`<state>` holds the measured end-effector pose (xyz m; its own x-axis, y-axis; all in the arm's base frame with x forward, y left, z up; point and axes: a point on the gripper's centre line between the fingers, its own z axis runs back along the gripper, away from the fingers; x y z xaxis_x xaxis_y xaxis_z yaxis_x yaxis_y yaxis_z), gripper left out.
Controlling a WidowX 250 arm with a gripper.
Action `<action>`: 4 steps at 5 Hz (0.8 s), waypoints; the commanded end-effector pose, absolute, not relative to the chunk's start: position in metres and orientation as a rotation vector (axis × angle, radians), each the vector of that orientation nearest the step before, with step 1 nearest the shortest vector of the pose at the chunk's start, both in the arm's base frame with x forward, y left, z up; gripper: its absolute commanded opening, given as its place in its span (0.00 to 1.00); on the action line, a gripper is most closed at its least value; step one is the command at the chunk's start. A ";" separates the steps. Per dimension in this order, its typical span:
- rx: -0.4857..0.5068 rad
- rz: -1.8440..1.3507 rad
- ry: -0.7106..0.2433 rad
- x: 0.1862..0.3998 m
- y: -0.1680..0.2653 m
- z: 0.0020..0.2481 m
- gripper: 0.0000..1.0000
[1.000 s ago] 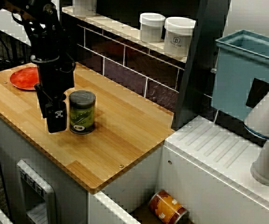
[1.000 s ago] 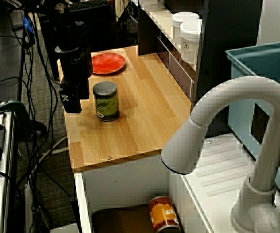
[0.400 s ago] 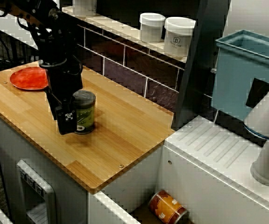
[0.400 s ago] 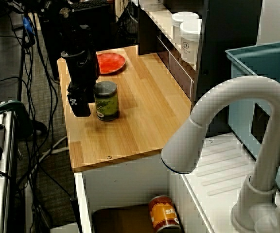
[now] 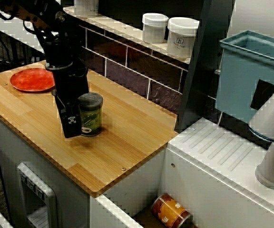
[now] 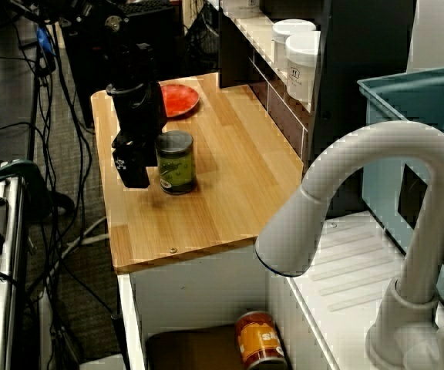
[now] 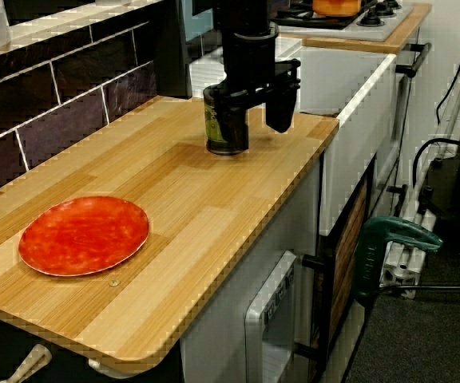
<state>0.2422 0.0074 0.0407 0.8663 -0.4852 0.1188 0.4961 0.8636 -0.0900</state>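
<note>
A jar (image 5: 92, 114) with a dark lid and green label stands upright on the wooden counter (image 5: 127, 137). My black gripper (image 5: 75, 122) hangs low right beside it, on the side toward the counter's front edge and the plate. In the view from the plate end the gripper (image 7: 255, 120) is open. One finger (image 7: 236, 120) overlaps the jar (image 7: 212, 128) and the other finger (image 7: 282, 108) stands clear near the front edge. Bare counter shows through the gap. From the sink side the gripper (image 6: 139, 166) touches the jar (image 6: 179, 163); I cannot tell whether the jar is inside the jaws.
A red plate (image 5: 32, 80) lies at the counter's far left end. Two white tubs (image 5: 154, 27) (image 5: 182, 37) sit on the wall shelf. An orange can (image 5: 171, 211) lies in the sink beside the counter. A blue bin (image 5: 251, 71) and a white faucet (image 6: 361, 216) stand to the right.
The gripper has moved a little along the counter, closer to the jar. The jar has shifted a little toward the sink end, still upright.
</note>
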 end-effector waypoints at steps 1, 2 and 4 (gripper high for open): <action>-0.095 -0.596 -0.113 0.261 0.010 0.051 1.00; -0.087 -0.616 -0.149 0.261 0.005 0.050 1.00; -0.103 -0.664 -0.157 0.266 -0.003 0.040 1.00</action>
<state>0.2632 -0.0060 0.0304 0.7864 -0.5988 0.1518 0.6130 0.7868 -0.0722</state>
